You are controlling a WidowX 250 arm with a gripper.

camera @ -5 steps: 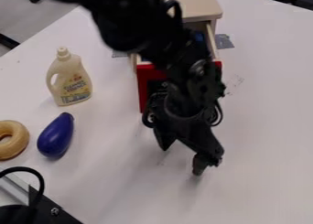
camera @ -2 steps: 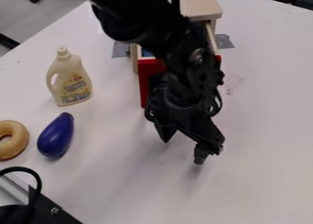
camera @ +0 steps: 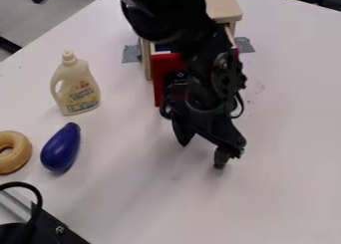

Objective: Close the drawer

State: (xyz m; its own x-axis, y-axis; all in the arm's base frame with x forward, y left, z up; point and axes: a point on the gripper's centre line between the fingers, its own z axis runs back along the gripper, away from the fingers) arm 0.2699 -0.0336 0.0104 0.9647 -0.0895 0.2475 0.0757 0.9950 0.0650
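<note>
White table [camera: 286, 138], smooth top, dark specks right of centre. Directly on it: wooden cabinet [camera: 221, 4] at the top, red-fronted drawer [camera: 163, 71] partly out; grey tape [camera: 130, 54] on the surface at either side of the cabinet. Left side: cream bottle [camera: 79, 91] with cap; below it, purple eggplant [camera: 61, 147]; tan ring [camera: 23, 153] just beside, not touching.

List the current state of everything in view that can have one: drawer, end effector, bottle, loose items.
Wooden drawer with red front: partly open, blue contents or lining showing.
Black two-finger end effector: open, holding nothing, in front of the drawer.
Cream plastic bottle: upright, cap on.
Glossy blue-purple eggplant: lying on its side.
Tan ring: lying flat.
</note>
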